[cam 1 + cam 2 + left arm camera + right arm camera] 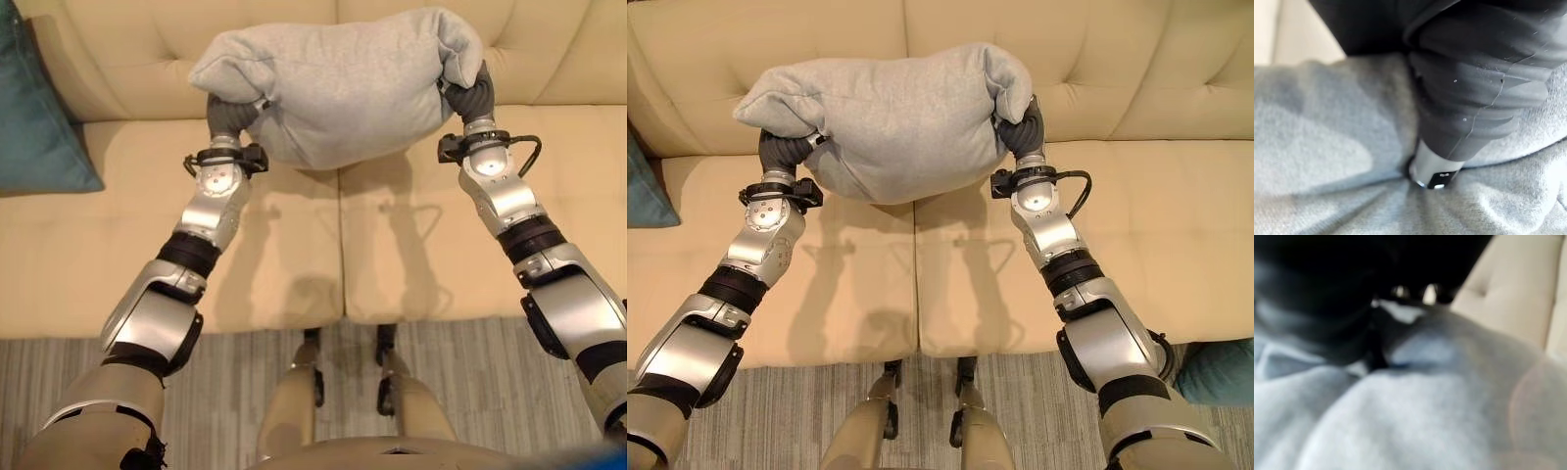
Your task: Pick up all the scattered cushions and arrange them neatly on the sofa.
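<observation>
A teal cushion (39, 117) leans in the sofa's left corner, against the backrest and resting on the left seat cushion. The cream sofa (294, 264) spans the head views, its seat split by a seam running front to back near the middle. The left hand (231, 116) is dug into the left end of a grey cushion (338, 83), its dark ribbed cover showing below the fabric; in the left wrist view one silver finger (1432, 169) presses into a deep fold of the grey cloth, so this hand grips the cushion. The grey cushion is held up in the air between both arms, above the seat's back edge and in front of the backrest, roughly over the middle seam, sagging in its middle with both ends bunched. At its right end the right hand (472, 93) is buried in the cloth, which wraps over it; its own wrist view shows grey fabric puckered around the dark cover, and the hand looks clenched on the cushion. Beyond the sofa's front edge lies a grey striped rug (255, 372), and at the far right of it a second teal cushion (1220, 372) lies on the floor
</observation>
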{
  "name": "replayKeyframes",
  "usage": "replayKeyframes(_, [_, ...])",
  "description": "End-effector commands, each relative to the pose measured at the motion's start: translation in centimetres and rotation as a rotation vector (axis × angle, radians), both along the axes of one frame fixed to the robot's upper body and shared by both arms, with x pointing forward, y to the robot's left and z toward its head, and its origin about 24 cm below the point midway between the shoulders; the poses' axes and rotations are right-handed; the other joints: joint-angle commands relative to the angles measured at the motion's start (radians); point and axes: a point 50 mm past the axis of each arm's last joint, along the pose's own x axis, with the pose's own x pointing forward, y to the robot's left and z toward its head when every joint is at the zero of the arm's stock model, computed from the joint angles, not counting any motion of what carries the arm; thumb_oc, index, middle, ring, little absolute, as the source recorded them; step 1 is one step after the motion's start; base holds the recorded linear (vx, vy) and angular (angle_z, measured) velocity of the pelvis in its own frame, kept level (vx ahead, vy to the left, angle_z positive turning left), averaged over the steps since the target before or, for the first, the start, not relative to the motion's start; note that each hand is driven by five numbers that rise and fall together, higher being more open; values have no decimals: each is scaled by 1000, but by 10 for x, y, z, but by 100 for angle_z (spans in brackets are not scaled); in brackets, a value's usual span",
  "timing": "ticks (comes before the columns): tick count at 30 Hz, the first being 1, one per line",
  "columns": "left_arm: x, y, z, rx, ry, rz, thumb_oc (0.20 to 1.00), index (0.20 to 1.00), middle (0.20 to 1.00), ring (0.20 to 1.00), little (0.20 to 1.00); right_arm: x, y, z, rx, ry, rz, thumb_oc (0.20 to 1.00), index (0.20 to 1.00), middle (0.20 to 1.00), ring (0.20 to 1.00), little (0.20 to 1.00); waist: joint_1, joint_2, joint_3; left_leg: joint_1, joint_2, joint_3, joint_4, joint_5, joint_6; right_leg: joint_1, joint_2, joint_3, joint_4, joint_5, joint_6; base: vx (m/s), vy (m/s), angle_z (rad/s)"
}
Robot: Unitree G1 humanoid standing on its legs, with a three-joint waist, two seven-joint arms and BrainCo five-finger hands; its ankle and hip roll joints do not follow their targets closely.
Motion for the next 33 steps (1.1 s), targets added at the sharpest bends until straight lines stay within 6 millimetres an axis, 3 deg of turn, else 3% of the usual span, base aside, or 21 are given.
replayKeyframes(1, [-10,-45,99,41,-372,-166,200,200,200,200,200,-13,44,74,0,-279,156,200,200,200,200,200,19,-31,-40,5,-20,-64,3,-52,-102,7,-61,-19,4,-22,118,27,5,18])
replayKeyframes(15, [-21,-73,51,-90,-295,-291,200,200,200,200,200,-19,65,34,-44,-205,196,200,200,200,200,200,-5,-47,-30,51,-16,-61,3,-72,-96,54,-62,-18,4,-46,118,20,5,1])
replayKeyframes(25, [-22,-73,49,-71,-287,-281,200,200,200,200,200,-24,64,28,-33,-207,194,200,200,200,200,200,-28,-41,-21,58,-17,-46,3,-78,-94,56,-70,-17,4,-40,116,5,8,-4])
replayKeyframes(33, [-16,-64,64,4,-303,-227,200,200,200,200,200,-19,62,28,-33,-184,184,200,200,200,200,200,-24,-29,-6,7,-21,-46,3,-65,-95,1,-72,-17,4,-27,116,-3,2,-5])
